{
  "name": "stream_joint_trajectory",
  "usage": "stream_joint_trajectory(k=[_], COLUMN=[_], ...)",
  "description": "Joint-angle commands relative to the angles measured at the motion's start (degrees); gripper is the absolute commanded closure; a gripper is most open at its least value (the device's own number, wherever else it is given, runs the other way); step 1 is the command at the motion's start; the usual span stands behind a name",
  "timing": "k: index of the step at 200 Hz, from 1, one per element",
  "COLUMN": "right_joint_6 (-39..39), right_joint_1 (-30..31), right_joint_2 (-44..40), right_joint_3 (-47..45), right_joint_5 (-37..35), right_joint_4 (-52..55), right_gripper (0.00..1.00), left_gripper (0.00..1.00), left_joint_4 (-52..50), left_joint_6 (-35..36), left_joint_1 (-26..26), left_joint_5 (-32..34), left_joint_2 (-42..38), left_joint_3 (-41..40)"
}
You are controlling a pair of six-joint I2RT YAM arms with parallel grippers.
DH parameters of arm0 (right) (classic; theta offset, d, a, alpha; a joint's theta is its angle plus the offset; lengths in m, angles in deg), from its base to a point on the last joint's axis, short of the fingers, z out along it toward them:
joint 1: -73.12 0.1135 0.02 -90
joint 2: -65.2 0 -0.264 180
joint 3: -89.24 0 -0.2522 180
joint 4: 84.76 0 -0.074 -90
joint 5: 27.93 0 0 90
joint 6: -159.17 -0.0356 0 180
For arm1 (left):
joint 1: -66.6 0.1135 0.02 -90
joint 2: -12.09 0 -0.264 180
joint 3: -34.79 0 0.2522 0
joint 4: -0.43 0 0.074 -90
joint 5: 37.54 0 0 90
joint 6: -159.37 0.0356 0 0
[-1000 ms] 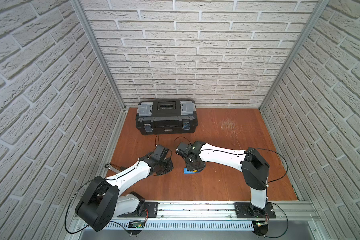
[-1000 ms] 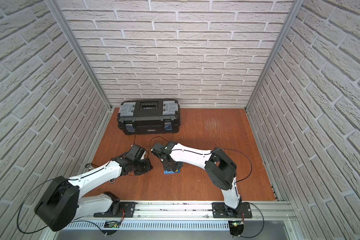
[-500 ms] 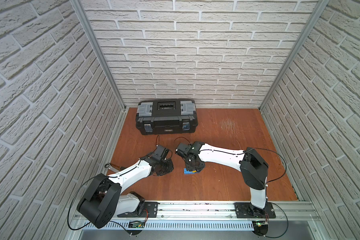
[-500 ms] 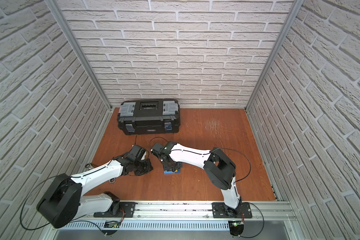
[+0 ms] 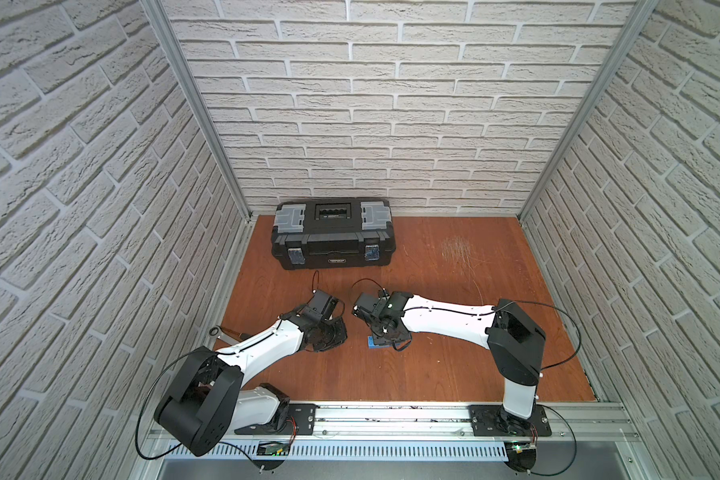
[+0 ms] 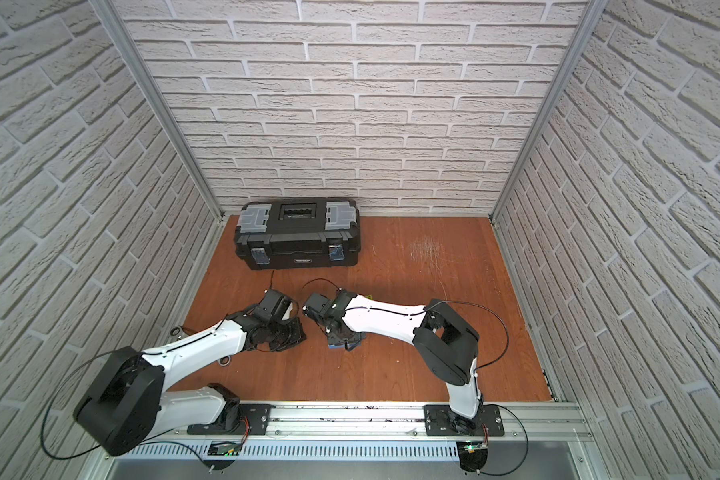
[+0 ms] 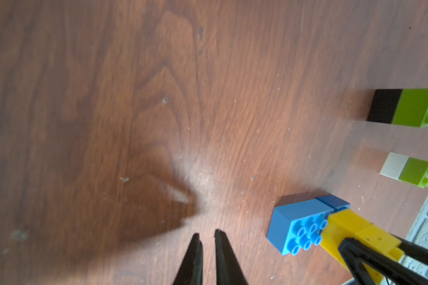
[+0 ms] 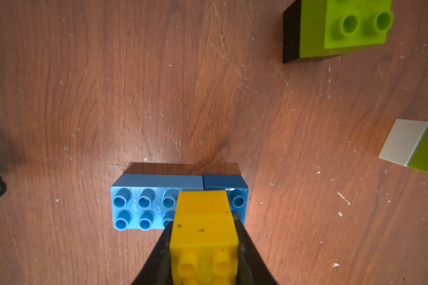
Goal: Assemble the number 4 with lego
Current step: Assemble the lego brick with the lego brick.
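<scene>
My right gripper (image 8: 203, 219) is shut on a stack of two yellow bricks (image 8: 204, 229). The stack's lower end rests on the seam between a long light-blue brick (image 8: 143, 204) and a small darker blue brick (image 8: 235, 187), which lie side by side on the floor. In both top views only a blue edge (image 5: 373, 343) shows under that gripper. A green-on-black pair (image 8: 344, 27) and a white-and-green pair (image 8: 413, 148) lie apart from them. My left gripper (image 7: 206, 237) hovers over bare floor beside the blue bricks (image 7: 297, 222), shut with a thin gap and holding nothing.
A big black toolbox (image 5: 333, 237) stands at the back left against the wall. A small metal ring (image 5: 215, 331) lies near the left wall. Brick-pattern walls close in three sides, and the arms' rail (image 5: 391, 415) runs along the front edge.
</scene>
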Motion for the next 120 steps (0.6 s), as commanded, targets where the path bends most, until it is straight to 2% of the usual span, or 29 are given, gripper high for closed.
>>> stream_joint_trajectory(k=[1, 33, 85, 120], right_joint_6=[-0.5, 1.8, 3.0, 6.4], right_joint_1=[-2.0, -4.6, -5.7, -7.1], right_joint_2=[13.2, 15.7, 14.5, 18.9], right_joint_3=[-6.3, -5.8, -3.7, 2.6], right_joint_5=[8.6, 11.9, 10.0, 8.6], right_joint_4=[-0.7, -0.2, 4.4, 8.7], right_gripper=[0.98, 0.98, 0.98, 0.98], left_gripper=[0.85, 0.85, 0.85, 0.85], left_joint_4=[1.4, 1.3, 1.6, 1.7], left_joint_6=[0.4, 0.6, 0.7, 1.2], left_joint_1=[0.2, 0.0, 0.0, -0.1], left_joint_5=[-0.5, -1.3, -1.8, -2.6], left_joint_2=[0.3, 0.4, 1.0, 3.2], left_joint_3=[-0.2, 0.0, 0.1, 1.8])
